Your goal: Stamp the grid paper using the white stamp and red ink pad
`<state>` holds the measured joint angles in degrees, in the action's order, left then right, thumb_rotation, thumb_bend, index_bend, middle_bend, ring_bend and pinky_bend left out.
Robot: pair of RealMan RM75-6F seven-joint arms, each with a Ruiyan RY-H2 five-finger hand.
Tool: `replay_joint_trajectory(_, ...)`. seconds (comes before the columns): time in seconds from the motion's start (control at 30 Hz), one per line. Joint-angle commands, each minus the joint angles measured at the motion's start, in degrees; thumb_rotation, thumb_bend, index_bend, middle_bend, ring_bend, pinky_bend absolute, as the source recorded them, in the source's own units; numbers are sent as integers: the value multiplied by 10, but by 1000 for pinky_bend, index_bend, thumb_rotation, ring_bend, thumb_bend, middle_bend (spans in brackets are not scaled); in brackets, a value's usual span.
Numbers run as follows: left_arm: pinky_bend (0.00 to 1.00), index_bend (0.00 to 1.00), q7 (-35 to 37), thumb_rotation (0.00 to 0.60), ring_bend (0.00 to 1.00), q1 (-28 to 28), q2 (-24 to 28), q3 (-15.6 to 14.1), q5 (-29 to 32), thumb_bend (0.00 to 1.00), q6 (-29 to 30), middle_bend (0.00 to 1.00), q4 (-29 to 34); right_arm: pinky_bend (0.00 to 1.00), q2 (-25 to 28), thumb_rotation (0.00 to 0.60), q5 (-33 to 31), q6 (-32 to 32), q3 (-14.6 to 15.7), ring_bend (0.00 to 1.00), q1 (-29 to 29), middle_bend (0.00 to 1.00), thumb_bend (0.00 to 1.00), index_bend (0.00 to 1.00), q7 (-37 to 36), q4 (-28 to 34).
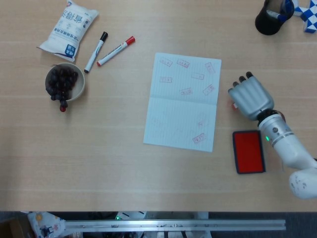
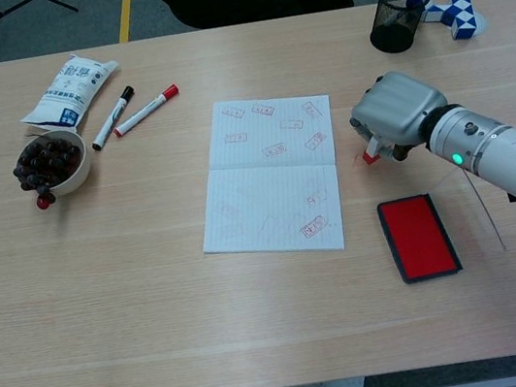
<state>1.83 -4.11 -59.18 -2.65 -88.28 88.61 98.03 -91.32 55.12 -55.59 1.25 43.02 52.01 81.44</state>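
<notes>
The grid paper [image 1: 183, 101] [image 2: 273, 173] lies at the table's middle, with several red stamp marks on it. My right hand [image 1: 250, 96] [image 2: 393, 113] hovers just right of the paper's right edge, fingers curled around the white stamp [image 2: 370, 152], whose red-inked tip pokes out below the hand in the chest view. From the head view the hand hides most of the stamp. The red ink pad [image 1: 249, 151] [image 2: 418, 236] lies open on the table nearer to me than the hand. My left hand shows in neither view.
A bowl of dark fruit [image 1: 64, 83], a white packet [image 1: 69, 27] and two markers [image 1: 109, 49] sit at the far left. A black mesh cup [image 2: 395, 27] and a blue-white toy [image 2: 454, 17] stand at the far right corner. A clear lid [image 2: 471, 204] lies beside the pad.
</notes>
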Motion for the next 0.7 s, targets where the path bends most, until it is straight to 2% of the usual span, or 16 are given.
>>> replay_joint_trajectory(0.03, 95, 135, 0, 600, 160, 0, -1, 0, 0, 175, 0, 100, -1, 294, -6, 600, -5, 3, -2, 336, 1, 453, 290, 648, 2, -7)
replay_joint_trajectory(0.53, 95, 135, 0, 600, 160, 0, 1, 0, 3, 175, -1, 99, 0, 296, -25, 600, -23, 13, -8, 312, 2, 422, 285, 565, 2, -35)
replay_joint_trajectory(0.7, 95, 135, -1, 600, 160, 0, 1, 0, 3, 175, -2, 99, 0, 290, -22, 600, -29, 13, -8, 298, 2, 401, 247, 514, 4, -29)
